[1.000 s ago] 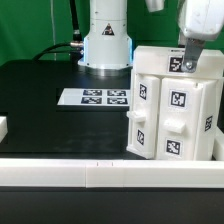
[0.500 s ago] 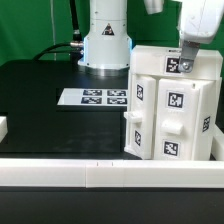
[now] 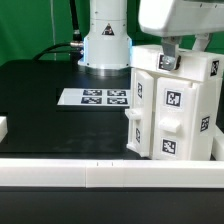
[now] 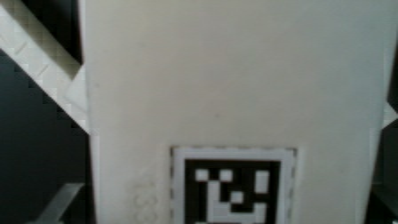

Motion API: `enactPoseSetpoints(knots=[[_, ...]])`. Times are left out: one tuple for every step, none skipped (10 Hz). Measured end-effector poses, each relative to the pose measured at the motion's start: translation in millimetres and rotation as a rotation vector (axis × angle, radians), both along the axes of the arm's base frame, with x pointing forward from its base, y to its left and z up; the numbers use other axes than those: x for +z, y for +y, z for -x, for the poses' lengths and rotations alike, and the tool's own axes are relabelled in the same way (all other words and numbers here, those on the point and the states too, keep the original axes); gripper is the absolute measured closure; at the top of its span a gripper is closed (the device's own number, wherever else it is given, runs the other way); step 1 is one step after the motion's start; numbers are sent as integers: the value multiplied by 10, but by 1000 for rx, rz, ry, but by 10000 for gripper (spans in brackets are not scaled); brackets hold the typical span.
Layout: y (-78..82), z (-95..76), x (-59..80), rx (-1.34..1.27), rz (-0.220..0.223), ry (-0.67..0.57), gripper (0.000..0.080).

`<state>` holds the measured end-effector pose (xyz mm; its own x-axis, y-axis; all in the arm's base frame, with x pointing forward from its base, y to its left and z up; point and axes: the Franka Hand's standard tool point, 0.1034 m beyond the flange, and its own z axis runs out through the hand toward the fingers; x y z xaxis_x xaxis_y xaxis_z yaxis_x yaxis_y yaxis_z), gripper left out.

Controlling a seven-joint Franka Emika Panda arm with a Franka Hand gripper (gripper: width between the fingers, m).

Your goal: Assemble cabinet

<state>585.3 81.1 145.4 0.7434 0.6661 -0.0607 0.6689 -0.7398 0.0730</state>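
Note:
The cabinet (image 3: 175, 115), a big white box with black-and-white tags on its faces, stands at the exterior view's right. My gripper (image 3: 169, 55) comes down from above onto its top edge. Its fingers close round a white tagged top piece (image 3: 168, 63) of the cabinet. In the wrist view that white panel (image 4: 231, 90) with a tag (image 4: 235, 185) fills nearly the whole picture. My fingertips are almost wholly hidden there.
The marker board (image 3: 95, 97) lies flat on the black table left of the cabinet. The arm's white base (image 3: 105, 40) stands behind it. A small white block (image 3: 3, 127) shows at the left edge. A white rail (image 3: 100, 175) runs along the front.
My gripper has turned in place. The cabinet's top outline has shifted slightly.

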Motion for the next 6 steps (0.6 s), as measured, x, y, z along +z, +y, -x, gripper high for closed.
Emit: enactPoseSetpoints(knots=[[1, -1, 1, -184, -2, -18, 236], [-3, -3, 2, -240, -2, -24, 236], [-24, -15, 6, -407, -4, -43, 236], [-26, -23, 9, -494, -6, -55, 236], [-26, -26, 11, -592, -7, -64, 236], [-23, -26, 11, -715, -14, -72, 236]])
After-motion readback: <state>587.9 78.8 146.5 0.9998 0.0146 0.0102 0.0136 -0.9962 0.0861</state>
